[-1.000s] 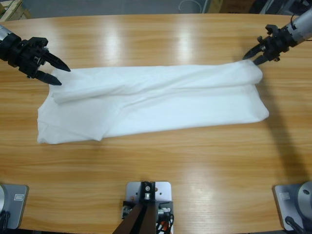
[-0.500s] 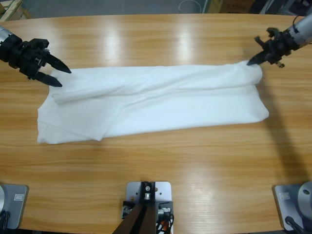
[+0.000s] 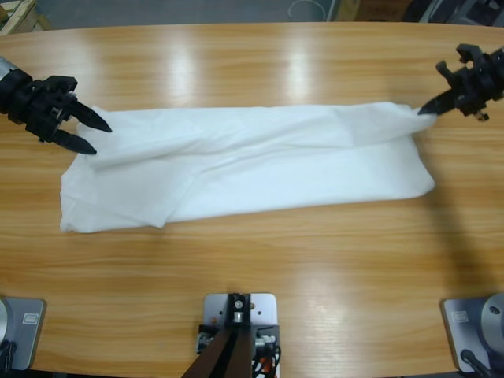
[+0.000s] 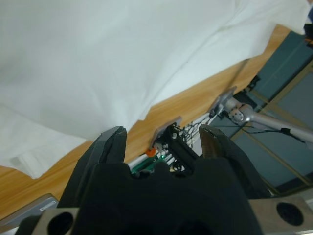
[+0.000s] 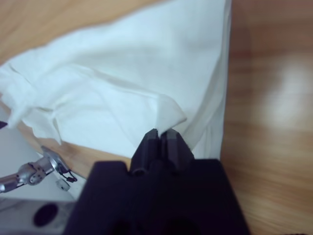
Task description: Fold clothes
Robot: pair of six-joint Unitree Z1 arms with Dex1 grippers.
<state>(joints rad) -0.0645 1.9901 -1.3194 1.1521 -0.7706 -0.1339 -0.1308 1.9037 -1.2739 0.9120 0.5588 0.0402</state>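
Plain white cotton T-shirt (image 3: pixel 252 161) lies folded lengthwise mid long wooden surface (image 3: pixel 260 260). Right gripper (image 3: pixel 428 109) pinches its corner; the pressed-together tips show clearest in right wrist view. Left gripper (image 3: pixel 92 134) spread at the opposite end, holding nothing.

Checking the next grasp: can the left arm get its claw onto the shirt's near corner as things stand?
Probably yes. The left claw is open right at the edge of the T-shirt, with only bare table around. The right claw is shut on the far corner.
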